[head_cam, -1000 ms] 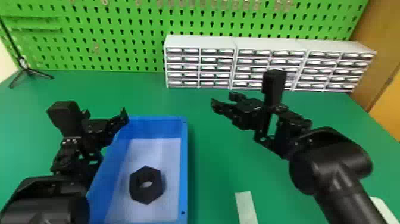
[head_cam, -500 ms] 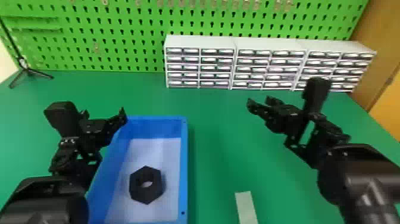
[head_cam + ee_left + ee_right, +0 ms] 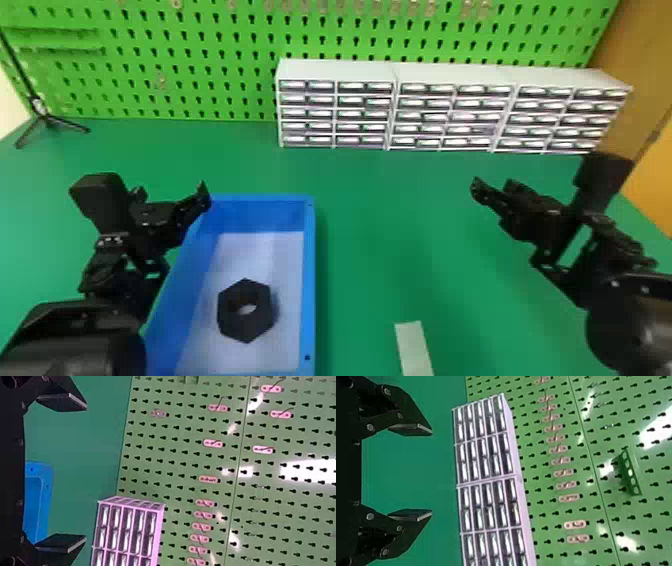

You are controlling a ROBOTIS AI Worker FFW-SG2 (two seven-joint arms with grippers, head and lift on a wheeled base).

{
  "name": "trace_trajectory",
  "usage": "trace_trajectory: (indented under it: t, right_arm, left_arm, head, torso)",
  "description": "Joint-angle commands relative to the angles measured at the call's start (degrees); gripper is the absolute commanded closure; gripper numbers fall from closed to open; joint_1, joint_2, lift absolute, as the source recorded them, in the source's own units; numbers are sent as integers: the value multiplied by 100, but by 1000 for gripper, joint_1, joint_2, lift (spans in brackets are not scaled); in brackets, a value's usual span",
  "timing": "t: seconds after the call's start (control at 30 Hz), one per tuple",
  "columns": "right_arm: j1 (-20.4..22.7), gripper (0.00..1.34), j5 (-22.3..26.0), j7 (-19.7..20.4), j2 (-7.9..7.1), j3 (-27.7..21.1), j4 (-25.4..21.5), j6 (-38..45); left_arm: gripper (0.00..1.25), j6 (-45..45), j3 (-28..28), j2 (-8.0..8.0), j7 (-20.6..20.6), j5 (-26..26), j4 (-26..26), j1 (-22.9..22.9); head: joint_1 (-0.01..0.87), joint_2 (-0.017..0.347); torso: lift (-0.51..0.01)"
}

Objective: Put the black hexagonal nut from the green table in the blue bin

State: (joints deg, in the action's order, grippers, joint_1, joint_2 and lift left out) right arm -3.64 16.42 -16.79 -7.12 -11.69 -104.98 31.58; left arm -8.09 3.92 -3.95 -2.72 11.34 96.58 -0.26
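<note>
The black hexagonal nut (image 3: 245, 311) lies flat on the floor of the blue bin (image 3: 309, 280), its hole facing up. My left gripper (image 3: 199, 194) is parked above the bin's left rim; in the left wrist view this gripper (image 3: 81, 473) is open with nothing between its fingers, and a corner of the blue bin (image 3: 43, 490) shows past it. Well to the right of the bin, over the green table (image 3: 400, 225), is my right gripper (image 3: 482, 190). The right wrist view has the same gripper (image 3: 429, 473) open, its fingers wide apart and holding nothing.
White drawer cabinets (image 3: 450, 110) line the table's back edge before a green pegboard (image 3: 200, 60). A pale strip (image 3: 413, 347) lies near the front, right of the bin. A small black tripod (image 3: 45, 117) stands at the back left.
My right arm has moved to the right, away from the bin, with its gripper empty. The left arm has hardly moved, and the nut has stayed in place.
</note>
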Motion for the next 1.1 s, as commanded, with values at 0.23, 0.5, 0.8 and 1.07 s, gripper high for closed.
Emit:
trace_trajectory:
  t: [0.23, 0.5, 0.8, 1.07]
  right_arm:
    - [320, 533, 37, 0, 17, -422, -171, 191]
    - [311, 533, 46, 0, 17, -422, -171, 252]
    - [328, 535, -16, 0, 35, -492, -128, 270]
    - [249, 533, -33, 0, 35, -422, -4, 287]
  left_arm:
    - [117, 9, 83, 0, 0, -9, 37, 61]
    - [119, 9, 83, 0, 0, -53, 45, 52]
    - [119, 9, 74, 9, 0, -53, 45, 52]
    - [119, 9, 91, 9, 9, -53, 45, 26]
  head:
    - [692, 8]
    - [692, 8]
    - [692, 8]
    - [692, 8]
  torso:
    - [-97]
    - [-97]
    - [-97]
    - [-97]
